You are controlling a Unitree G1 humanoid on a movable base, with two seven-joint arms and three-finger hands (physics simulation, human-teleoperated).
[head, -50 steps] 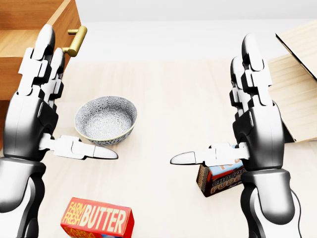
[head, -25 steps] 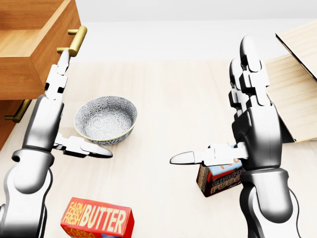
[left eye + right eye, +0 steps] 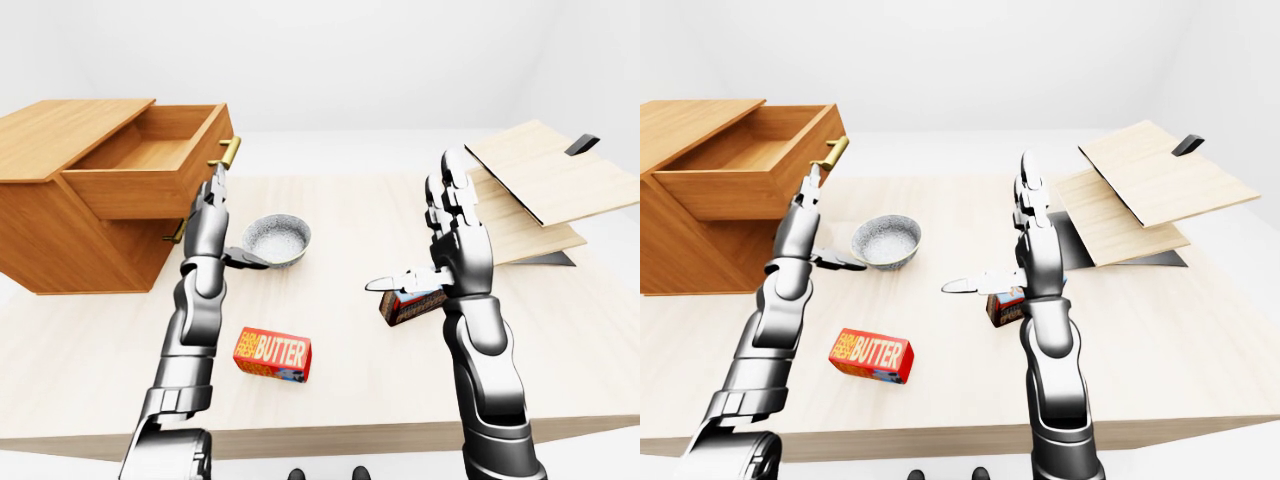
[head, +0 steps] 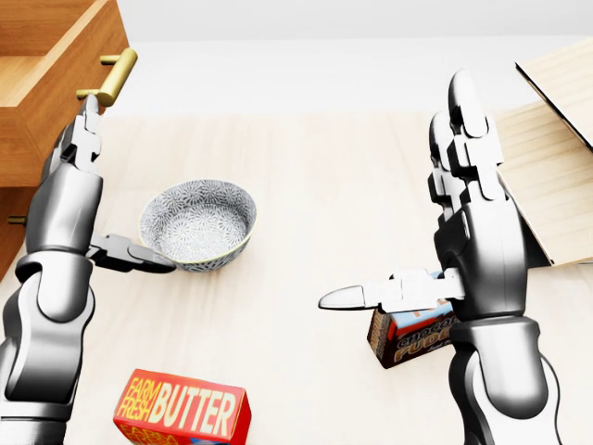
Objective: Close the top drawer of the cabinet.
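The wooden cabinet [image 3: 60, 235] stands at the left of the table. Its top drawer [image 3: 150, 185] is pulled out, with a brass handle [image 4: 109, 79] on its face. My left hand [image 4: 120, 185] is open, its fingers [image 4: 83, 130] straight and pointing up. The fingertips are at the drawer's face just under the handle. My right hand [image 4: 398, 195] is open and empty, held upright above the table at the right, apart from the cabinet.
A patterned bowl [image 4: 198, 222] sits just right of my left hand. A red butter box [image 4: 182, 409] lies lower down, and a small dark box [image 4: 408, 338] sits under my right thumb. Wooden boards [image 3: 530, 185] lean at the right. The lower drawer's handle [image 3: 175, 232] shows.
My left hand has turned edge-on and moved left toward the drawer's face. The drawer's face and handle have shifted left in the head view while the bowl stayed put. The right hand has not moved.
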